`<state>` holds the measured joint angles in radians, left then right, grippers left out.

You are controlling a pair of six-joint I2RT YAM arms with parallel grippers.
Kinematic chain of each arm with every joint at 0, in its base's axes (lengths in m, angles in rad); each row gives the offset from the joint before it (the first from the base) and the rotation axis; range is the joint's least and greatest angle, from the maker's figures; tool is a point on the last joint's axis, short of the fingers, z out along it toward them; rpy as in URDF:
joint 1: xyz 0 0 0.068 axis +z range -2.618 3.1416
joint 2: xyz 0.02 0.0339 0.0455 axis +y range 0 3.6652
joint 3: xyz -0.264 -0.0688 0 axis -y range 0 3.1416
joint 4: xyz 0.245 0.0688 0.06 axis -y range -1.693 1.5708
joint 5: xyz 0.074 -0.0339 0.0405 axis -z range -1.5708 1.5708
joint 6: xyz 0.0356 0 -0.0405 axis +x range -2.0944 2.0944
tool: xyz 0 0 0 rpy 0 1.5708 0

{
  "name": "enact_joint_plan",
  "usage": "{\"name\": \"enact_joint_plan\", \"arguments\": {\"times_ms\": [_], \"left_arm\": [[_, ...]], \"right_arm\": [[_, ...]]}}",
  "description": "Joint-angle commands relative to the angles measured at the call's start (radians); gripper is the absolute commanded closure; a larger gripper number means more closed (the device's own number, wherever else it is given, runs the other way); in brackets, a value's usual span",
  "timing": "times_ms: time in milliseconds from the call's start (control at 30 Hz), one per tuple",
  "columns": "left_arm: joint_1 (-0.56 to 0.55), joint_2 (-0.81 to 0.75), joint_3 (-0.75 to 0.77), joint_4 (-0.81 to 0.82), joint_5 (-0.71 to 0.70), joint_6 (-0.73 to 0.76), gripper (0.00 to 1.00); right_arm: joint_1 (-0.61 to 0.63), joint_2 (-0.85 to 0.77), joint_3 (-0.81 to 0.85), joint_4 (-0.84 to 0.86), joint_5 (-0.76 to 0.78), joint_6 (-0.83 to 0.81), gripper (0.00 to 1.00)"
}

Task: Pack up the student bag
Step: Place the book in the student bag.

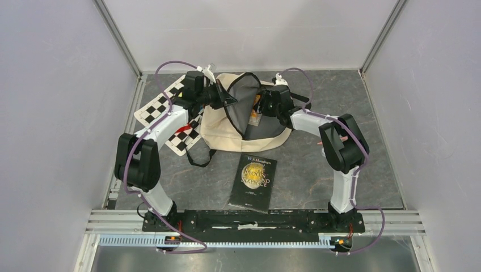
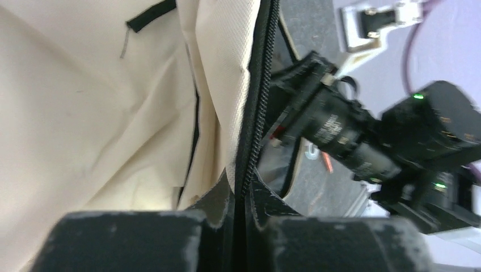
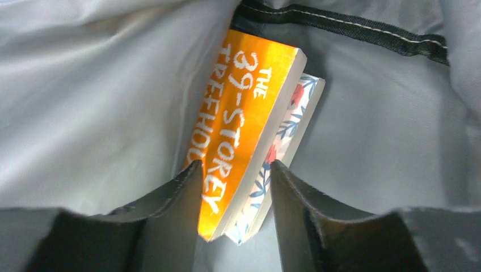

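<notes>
left tool (image 2: 243, 199) pinching student bag (image 2: 85, 113) zipper edge | right tool (image 3: 237, 170) open around orange book (image 3: 244, 113), floral book (image 3: 286, 127) inside

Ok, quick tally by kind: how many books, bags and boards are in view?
Books: 3, orange book and floral book inside the bag, dark book outside it
Bags: 1
Chequered board: 1
Total: 5

Reach up from bases at the bottom edge of the top view, elbows lifted and spread wide, wrists converging at upper centre. Pinches left claw (image 1: 228, 98) tight on the zipper rim (image 2: 258, 113) of the student bag (image 1: 218, 127). Points right claw (image 3: 235, 170) inward, fingers (image 3: 176, 198) open around two books (image 3: 249, 113).
</notes>
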<state>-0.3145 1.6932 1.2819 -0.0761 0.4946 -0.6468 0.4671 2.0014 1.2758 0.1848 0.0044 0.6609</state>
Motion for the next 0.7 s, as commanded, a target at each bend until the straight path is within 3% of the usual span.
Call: {"name": "enact_joint_plan", "arguments": {"times_ms": [0,100,200,367,567,667], "left_arm": [[0.014,-0.041,-0.018,-0.035,-0.058,0.095,0.75],[0.025,-0.057,-0.032,-0.1,-0.155,0.156,0.31],[0.048,-0.098,-0.089,-0.12,-0.236,0.179,0.1],[0.052,-0.275,-0.239,-0.12,-0.337,0.216,0.01],[0.025,-0.586,-0.46,-0.174,-0.318,0.175,0.0],[-0.054,-0.723,-0.592,-0.201,-0.302,0.087,0.0]], "right_arm": [[0.01,-0.167,-0.037,0.008,0.012,-0.152,0.42],[0.007,-0.288,-0.093,-0.024,-0.029,-0.246,0.23],[0.003,-0.421,-0.17,-0.085,-0.045,-0.315,0.11],[-0.013,-0.63,-0.306,-0.215,-0.04,-0.385,0.07],[-0.019,-0.848,-0.468,-0.359,-0.083,-0.364,0.05],[-0.019,-0.921,-0.551,-0.412,-0.143,-0.298,0.06]]}}
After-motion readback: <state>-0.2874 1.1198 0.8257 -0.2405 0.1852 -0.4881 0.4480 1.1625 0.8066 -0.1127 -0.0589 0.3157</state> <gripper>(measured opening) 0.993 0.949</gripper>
